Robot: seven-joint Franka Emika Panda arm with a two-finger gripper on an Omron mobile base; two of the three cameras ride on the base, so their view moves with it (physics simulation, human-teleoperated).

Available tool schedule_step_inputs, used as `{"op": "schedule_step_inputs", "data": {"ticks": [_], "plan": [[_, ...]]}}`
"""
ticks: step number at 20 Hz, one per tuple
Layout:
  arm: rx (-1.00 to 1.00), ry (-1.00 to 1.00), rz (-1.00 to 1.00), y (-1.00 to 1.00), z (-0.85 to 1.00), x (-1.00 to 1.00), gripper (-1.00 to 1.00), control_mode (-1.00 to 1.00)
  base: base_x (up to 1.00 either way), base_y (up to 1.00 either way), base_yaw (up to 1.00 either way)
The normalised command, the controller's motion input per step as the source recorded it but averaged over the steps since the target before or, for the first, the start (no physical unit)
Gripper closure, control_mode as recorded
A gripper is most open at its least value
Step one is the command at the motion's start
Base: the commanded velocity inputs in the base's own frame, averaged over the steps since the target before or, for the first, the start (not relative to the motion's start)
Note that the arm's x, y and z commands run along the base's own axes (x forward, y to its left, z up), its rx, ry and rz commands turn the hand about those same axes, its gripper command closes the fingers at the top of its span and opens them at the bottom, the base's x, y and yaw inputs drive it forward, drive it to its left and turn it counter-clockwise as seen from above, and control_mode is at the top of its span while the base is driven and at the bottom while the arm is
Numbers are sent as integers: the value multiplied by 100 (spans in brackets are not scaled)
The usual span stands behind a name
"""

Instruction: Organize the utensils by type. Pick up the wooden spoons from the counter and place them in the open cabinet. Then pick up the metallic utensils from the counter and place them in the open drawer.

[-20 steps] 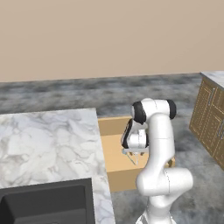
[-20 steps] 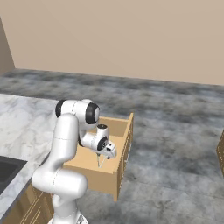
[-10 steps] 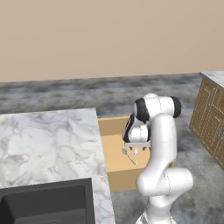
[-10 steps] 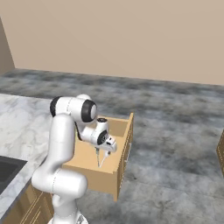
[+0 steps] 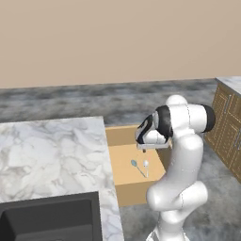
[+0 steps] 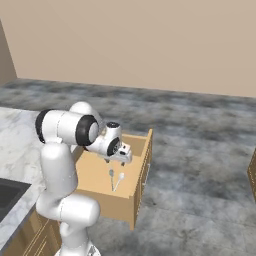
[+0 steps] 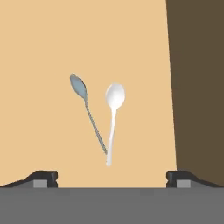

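Note:
The open drawer (image 5: pixel 123 165) (image 6: pixel 95 175) juts out from under the counter (image 5: pixel 52 150) (image 6: pixel 15 142). Two metallic utensils lie on the drawer's floor with their handle ends crossing. One is a bluish spoon (image 5: pixel 134 164) (image 6: pixel 111 174) (image 7: pixel 82 94). The other is a whitish spoon (image 5: pixel 146 164) (image 6: pixel 120 179) (image 7: pixel 114 98). My gripper (image 5: pixel 145 149) (image 6: pixel 115 161) (image 7: pixel 111 177) hangs a little above them, pointing down. Its jaws are open wide and hold nothing. The wooden spoons and the open cabinet are out of view.
A dark sink (image 5: pixel 47 221) (image 6: pixel 7 192) is set into the counter near me. Wooden lower cabinets (image 5: pixel 228 122) stand at the right across grey floor. In the hand view a dark band (image 7: pixel 197 87) borders the drawer floor on the right.
The hand has risen from low inside the drawer to just above it, and the jaws have spread to full width. Both small spoons stay on the drawer floor.

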Motion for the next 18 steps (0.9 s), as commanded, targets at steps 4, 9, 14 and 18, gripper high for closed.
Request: {"op": "schedule_step_inputs", "data": {"ticks": [4, 9, 14, 18], "plan": [[0, -20, 32, 0, 94, -53, -100, -100, 0, 0, 0], [0, -21, 29, -3, 88, -67, -100, -100, 0, 0, 0], [-1, -25, 21, -5, 74, -81, -100, -100, 0, 0, 0], [-4, -11, 17, -1, 72, -73, -100, -100, 0, 0, 0]]}}
